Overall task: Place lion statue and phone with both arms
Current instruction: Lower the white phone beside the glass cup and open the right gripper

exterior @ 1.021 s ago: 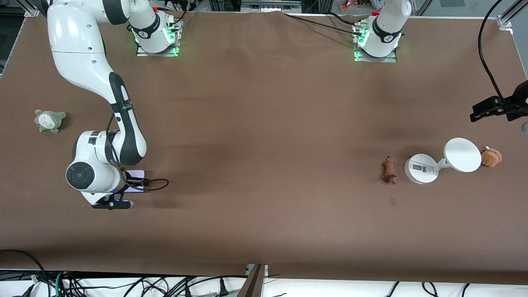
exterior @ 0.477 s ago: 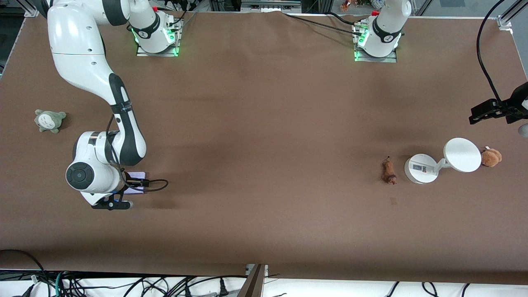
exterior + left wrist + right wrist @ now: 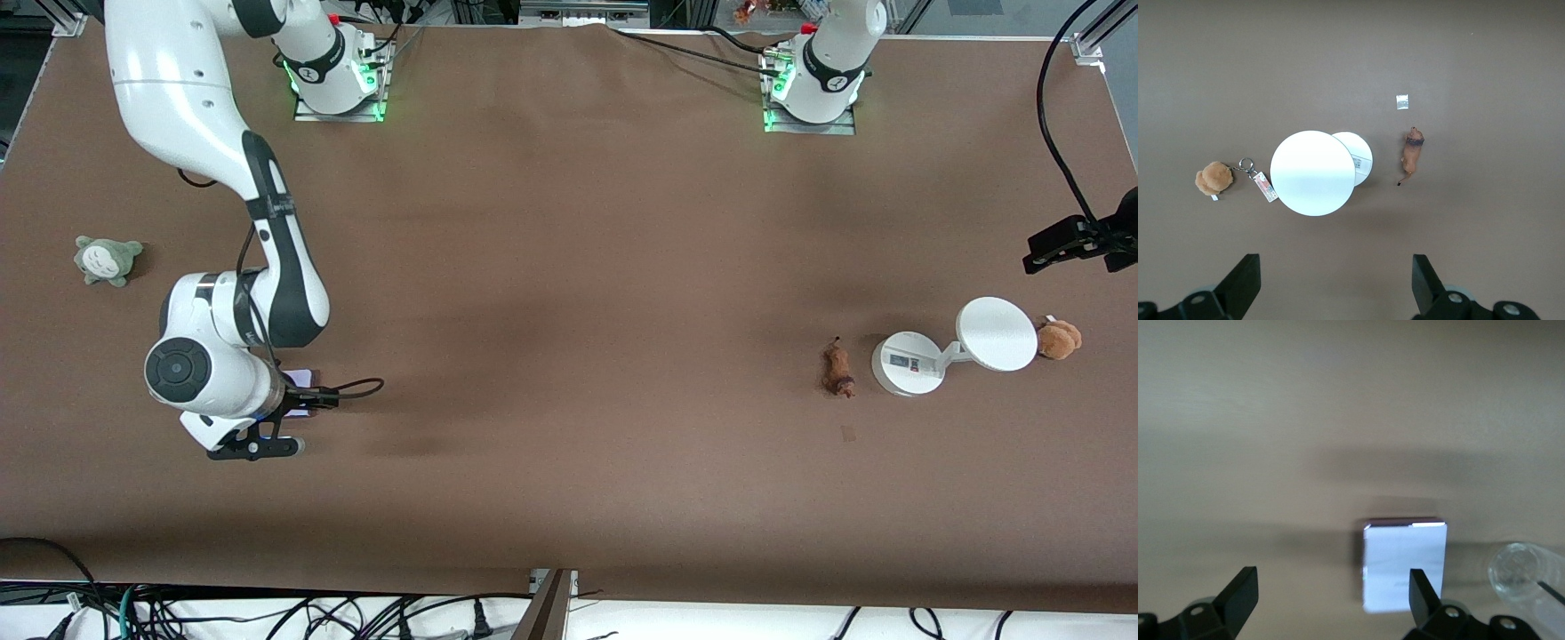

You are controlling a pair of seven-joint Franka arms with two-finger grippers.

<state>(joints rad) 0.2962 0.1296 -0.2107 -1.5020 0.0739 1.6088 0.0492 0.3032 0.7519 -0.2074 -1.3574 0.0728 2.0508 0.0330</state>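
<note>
Wide table covered in plain brown cloth (image 3: pixel 569 293), carrying a few small things well apart toward its two ends. Toward the right arm's end, a small grey-green plush toy (image 3: pixel 107 260) and, nearer the front camera, a flat pale lavender-white rectangular phone (image 3: pixel 1403 563), lying flat and mostly hidden in the front view. Toward the left arm's end, a tiny elongated orange-brown lion statue (image 3: pixel 837 370) just beside a white round-based stand with a tilted disc (image 3: pixel 907 363), a round fluffy brown plush toy (image 3: pixel 1059 339) with a keychain tag beside the disc, and a small pale square scrap (image 3: pixel 847 433) nearer the camera than the lion.

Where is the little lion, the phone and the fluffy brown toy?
lion statue (image 3: pixel 1411 151), left wrist view, middle of its body.
phone (image 3: pixel 1403 567), right wrist view, centre of its flat face.
fluffy brown toy (image 3: pixel 1058 340), front view, middle of its round body.
</note>
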